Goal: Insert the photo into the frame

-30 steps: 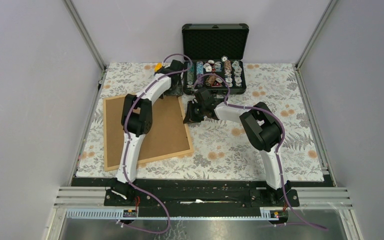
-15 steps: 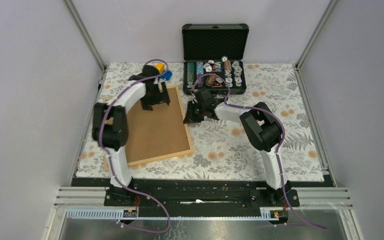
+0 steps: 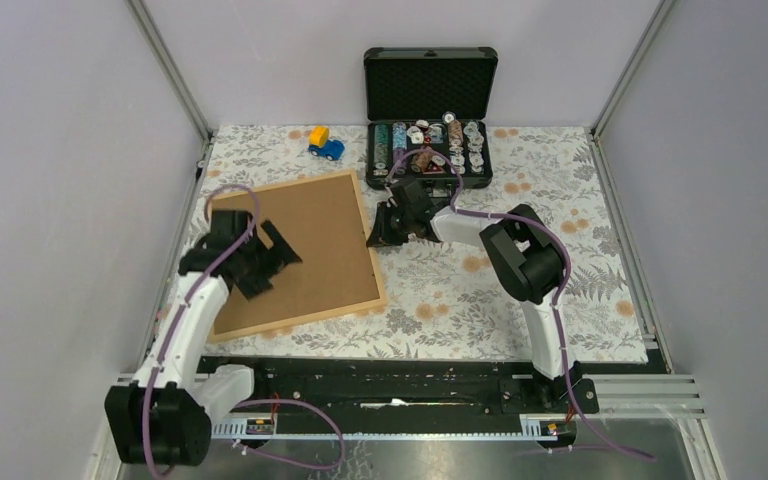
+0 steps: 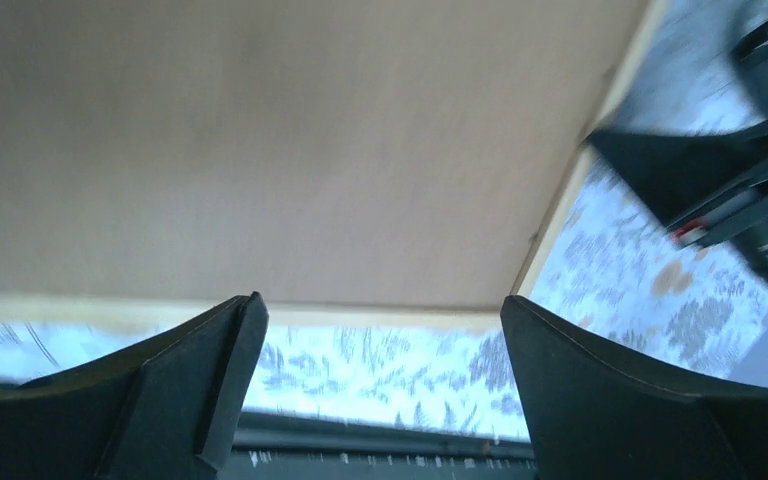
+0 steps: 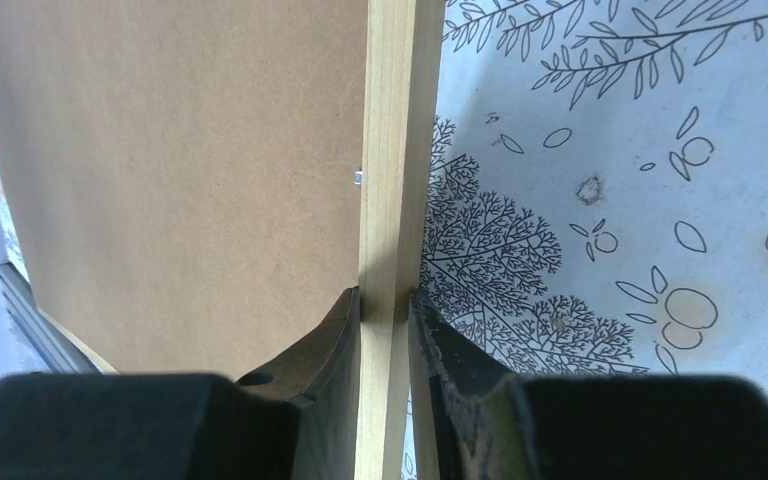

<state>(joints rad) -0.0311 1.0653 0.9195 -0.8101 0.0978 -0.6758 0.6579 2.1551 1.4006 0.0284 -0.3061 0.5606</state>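
Retracted lower-left, the left gripper [image 4: 380,305] jaws are parted; the stiff, light frame [image 5: 392,120] is clamped by the right gripper [image 5: 388,297] at its thin rail.

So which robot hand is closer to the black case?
Right. The right gripper, shut on the frame, sits just in front of the black case; the left gripper hovers open over the brown backing, much farther away at the near left.

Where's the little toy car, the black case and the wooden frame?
toy car [image 3: 326,144]: top view, its middle.
black case [image 3: 430,92]: top view, its open lid.
frame [image 5: 392,150]: right wrist view, its wooden rail.
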